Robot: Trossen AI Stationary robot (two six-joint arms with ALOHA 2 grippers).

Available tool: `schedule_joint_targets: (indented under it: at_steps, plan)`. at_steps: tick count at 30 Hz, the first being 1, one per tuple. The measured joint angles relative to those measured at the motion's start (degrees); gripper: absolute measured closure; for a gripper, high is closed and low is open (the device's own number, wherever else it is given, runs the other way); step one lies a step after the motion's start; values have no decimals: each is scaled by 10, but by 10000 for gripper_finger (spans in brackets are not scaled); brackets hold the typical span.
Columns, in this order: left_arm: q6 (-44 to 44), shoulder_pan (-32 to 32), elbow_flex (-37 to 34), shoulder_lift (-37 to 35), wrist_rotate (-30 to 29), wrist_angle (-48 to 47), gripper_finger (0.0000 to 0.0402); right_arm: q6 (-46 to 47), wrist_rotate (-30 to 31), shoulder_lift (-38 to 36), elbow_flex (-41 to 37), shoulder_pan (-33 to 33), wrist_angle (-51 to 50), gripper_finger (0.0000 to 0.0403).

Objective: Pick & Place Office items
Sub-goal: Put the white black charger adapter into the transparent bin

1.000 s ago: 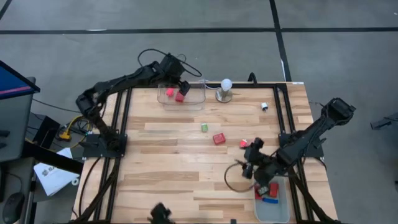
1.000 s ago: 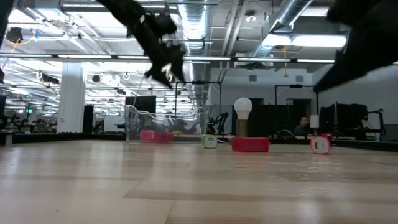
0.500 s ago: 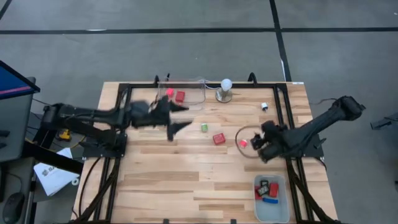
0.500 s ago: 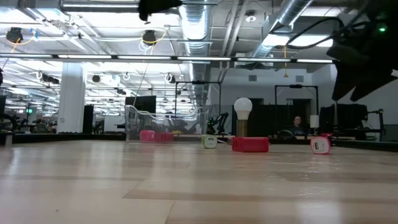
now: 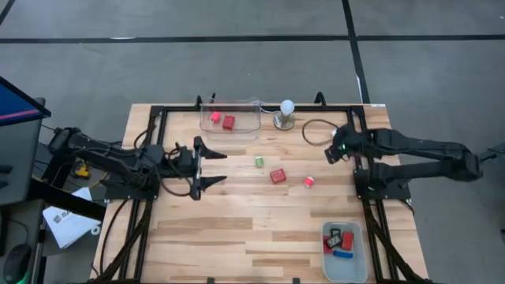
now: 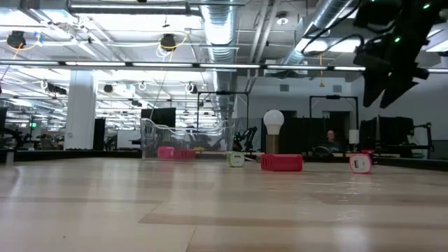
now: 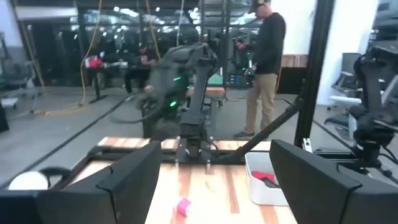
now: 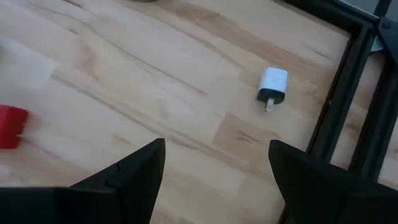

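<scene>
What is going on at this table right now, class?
Two robot arms are sorting small office items into bins. Neither holds anything at this moment. The left gripper, fingers open, hovers over the table's left side, away from the clear bin holding two red pieces. The right gripper, also open, is above the white charger near the right rail. A green piece, a red block and a pink piece lie loose mid-table; the grey tray holds several items.
</scene>
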Motion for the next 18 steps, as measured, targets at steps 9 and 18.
schedule_joint_targets:
  at_steps: [9,18]
  plan:
    - [37,-29,0,-2,-2,12,105,-224,-113,91,0,-249,60,123]
    - [37,-29,0,-2,-2,12,105,-252,-151,190,0,-366,110,123]
